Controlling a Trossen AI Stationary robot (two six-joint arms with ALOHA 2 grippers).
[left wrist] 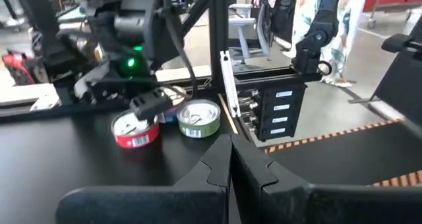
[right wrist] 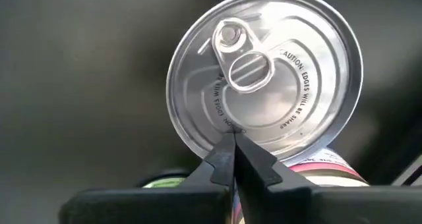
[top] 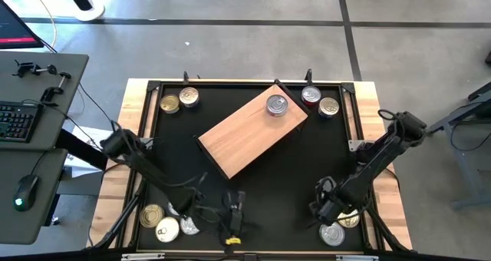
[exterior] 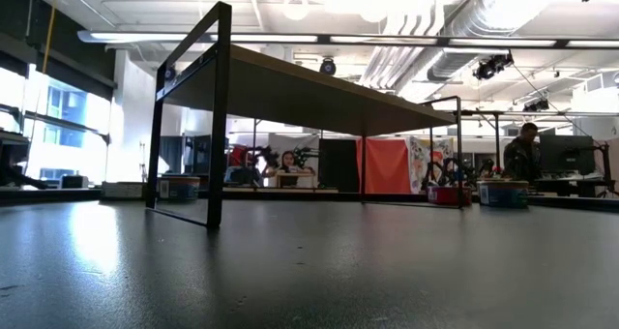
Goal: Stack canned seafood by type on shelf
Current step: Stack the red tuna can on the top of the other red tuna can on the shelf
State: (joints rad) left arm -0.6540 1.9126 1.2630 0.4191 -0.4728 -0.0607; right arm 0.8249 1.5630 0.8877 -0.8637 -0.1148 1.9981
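The shelf (top: pixel 245 134) is a light-brown board on black legs (exterior: pixel 218 116), standing askew mid-table, with one silver tin (top: pixel 277 105) on its far right end. Other canned seafood sits in corner groups on the black tabletop. At the near right, my right gripper (right wrist: pixel 231 145) points down, shut, with its tips at the rim of a silver-topped, red-labelled tin (right wrist: pixel 264 72) (left wrist: pixel 135 130). A green-labelled tin (left wrist: pixel 198 118) stands beside that one. My left gripper (left wrist: pixel 231 151) is shut and holds nothing. It hangs near the table's front edge (top: pixel 234 219). My right gripper comes at the red-labelled tin from above. Its shut fingertips (right wrist: pixel 224 155) stand at the lid's rim (right wrist: pixel 227 126), close to the pull tab. I cannot tell whether they touch the lid, and nothing shows between the fingers.
Two tins (top: pixel 179 100) sit at the far left and two (top: pixel 320 101) at the far right. Four (top: pixel 167 224) lie at the near left. The right arm's black elbow stands past the table's right edge. People sit in the room beyond (exterior: pixel 288 163).
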